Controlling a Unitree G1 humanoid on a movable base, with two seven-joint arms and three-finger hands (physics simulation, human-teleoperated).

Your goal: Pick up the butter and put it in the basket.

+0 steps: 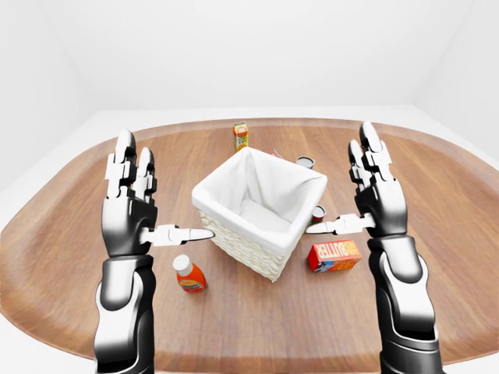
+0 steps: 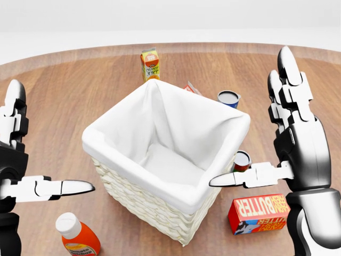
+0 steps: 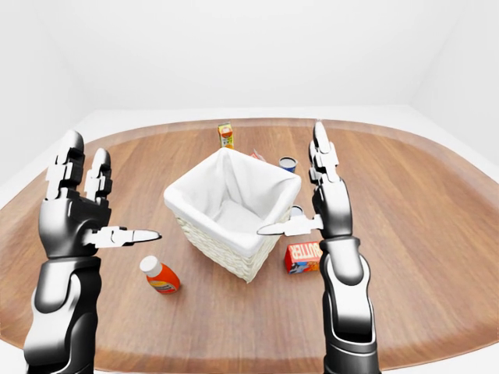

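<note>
Both hands are hanging spread wide, gripping nothing: left hand [image 1: 132, 206] at nine o'clock of the basket [image 1: 257, 206], right hand [image 1: 380, 195] at three. The butter [image 2: 259, 212] is lying on the table [image 1: 437, 226] beneath the right hand, beside the basket's four o'clock corner.

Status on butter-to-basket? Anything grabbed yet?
Nothing done: the butter lies on the table beside the basket, which looks empty. Nothing in hand: left hand and right hand are raised, open. Left: reach, grasp, lift, drop in.
</note>
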